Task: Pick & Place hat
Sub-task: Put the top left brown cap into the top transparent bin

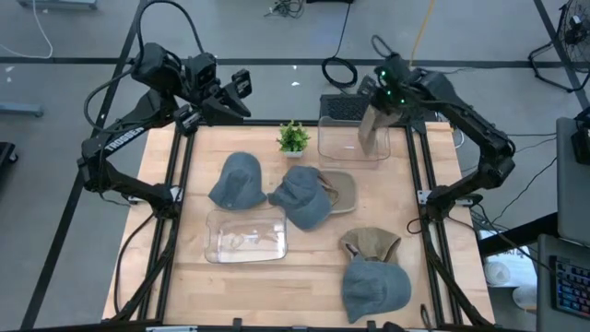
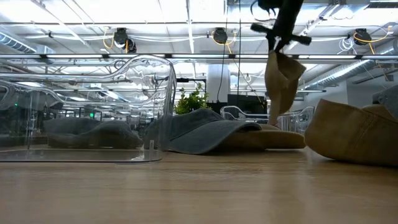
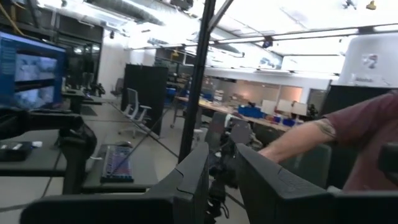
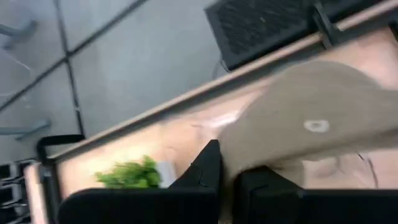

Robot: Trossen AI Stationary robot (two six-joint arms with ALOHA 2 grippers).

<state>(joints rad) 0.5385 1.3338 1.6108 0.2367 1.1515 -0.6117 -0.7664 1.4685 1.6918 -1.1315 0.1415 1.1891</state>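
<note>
A tan hat [image 1: 373,131] hangs from my right gripper [image 1: 378,109], which is shut on it above a clear bin [image 1: 324,148] at the table's far right. In the low view the tan hat [image 2: 283,81] dangles below the gripper [image 2: 278,38]. A blue-grey hat [image 1: 238,180] lies on the table left of centre. A blue-grey cap [image 1: 300,197] rests on a tan cap [image 1: 343,189]. Another tan hat [image 1: 371,242] and a blue cap [image 1: 373,288] lie near the front right. My left gripper [image 1: 242,88] is raised past the far left corner, open, with nothing between its fingers. My right gripper pinches the tan hat between its two fingers at an upper edge [image 4: 249,152]. The fingers slant downward from the table's far right side. The hat hangs limp below them, lifted clear of the table, over the clear bin.
A clear tray [image 1: 214,242] lies near the table's front centre-left. A small green plant [image 1: 293,136] stands at the far middle. A black mesh box [image 1: 343,106] sits behind the clear bin. A person's arm [image 3: 323,134] shows in the room beyond the left gripper.
</note>
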